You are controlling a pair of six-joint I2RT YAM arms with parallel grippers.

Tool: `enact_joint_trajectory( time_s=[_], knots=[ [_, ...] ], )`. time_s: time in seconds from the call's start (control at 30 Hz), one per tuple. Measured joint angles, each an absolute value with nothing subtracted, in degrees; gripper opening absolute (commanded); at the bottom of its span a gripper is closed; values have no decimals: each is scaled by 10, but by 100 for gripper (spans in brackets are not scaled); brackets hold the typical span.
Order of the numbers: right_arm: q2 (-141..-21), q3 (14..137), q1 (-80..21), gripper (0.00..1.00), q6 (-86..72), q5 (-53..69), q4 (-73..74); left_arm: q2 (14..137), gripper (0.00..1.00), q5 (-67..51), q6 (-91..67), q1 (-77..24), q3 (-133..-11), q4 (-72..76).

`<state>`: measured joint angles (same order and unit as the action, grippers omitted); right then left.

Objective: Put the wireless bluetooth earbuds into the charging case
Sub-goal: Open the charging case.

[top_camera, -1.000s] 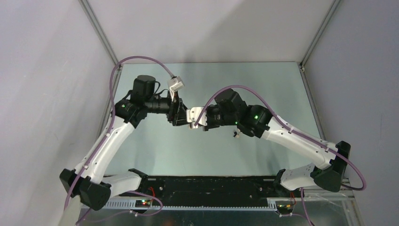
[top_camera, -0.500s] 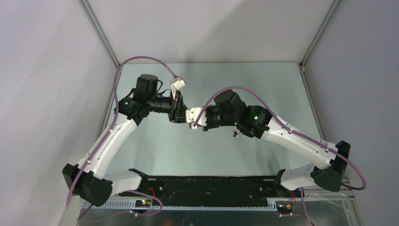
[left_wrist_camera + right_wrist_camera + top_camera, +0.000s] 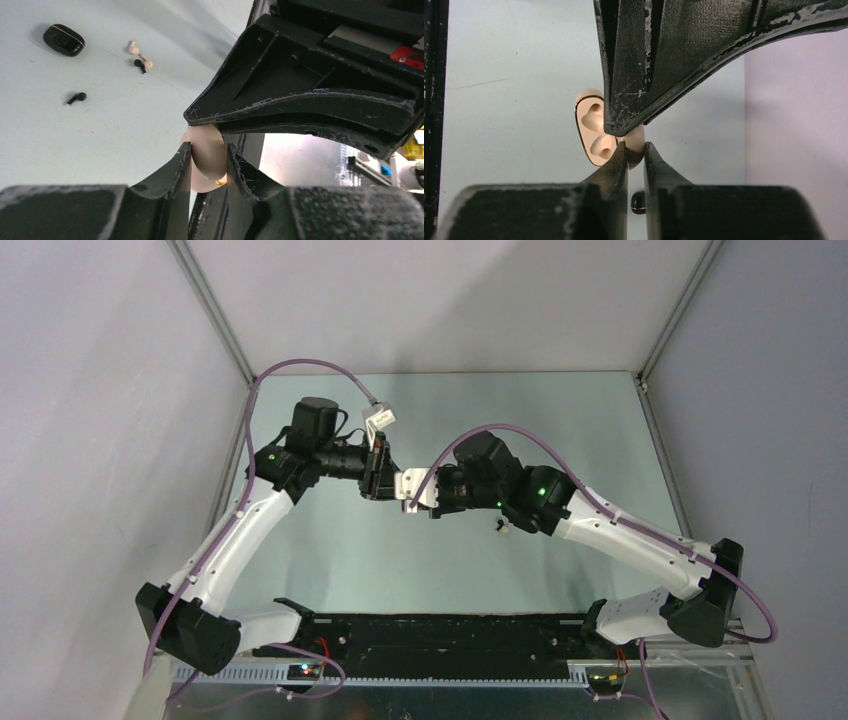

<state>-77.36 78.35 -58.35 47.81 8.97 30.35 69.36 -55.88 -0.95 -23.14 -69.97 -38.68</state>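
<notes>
On the far left of the left wrist view, the black charging case lies shut on the desk. The black earbuds lie apart from each other. One is alone, nearer me than that case. The second black earbud is just beside two beige earbuds. All of these are well apart from both of my end effectors, out to the right on the bare surface.

My left end effector is clenched on the beige charging case, its two fingers pressing the rounded shell from either side and holding it off the desk. My right end effector meets it head-on. Its fingers are pinched tight on a beige edge of the same case, and the open half with its two empty sockets shows just to the left of them.

The desk is pale, matte grey-green. Plain light grey walls close it in, with metal frame posts at the back corners.
</notes>
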Motion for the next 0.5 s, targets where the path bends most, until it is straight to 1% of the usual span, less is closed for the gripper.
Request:
enact_joint_trajectory(
  time_s=[0.07, 0.23, 0.33, 0.5],
  knots=[
    [-773, 783, -583, 31, 472, 90, 303, 694, 0, -559, -4, -230, -700, -386],
    [-758, 777, -583, 41, 470, 88, 306, 694, 0, -560, 7, -228, -700, -387],
    [-735, 777, -582, 50, 465, 85, 318, 694, 0, -559, 17, -226, -700, -387],
    [-675, 776, -576, 62, 437, 87, 352, 694, 0, -559, 37, -223, -693, -386]
  ],
)
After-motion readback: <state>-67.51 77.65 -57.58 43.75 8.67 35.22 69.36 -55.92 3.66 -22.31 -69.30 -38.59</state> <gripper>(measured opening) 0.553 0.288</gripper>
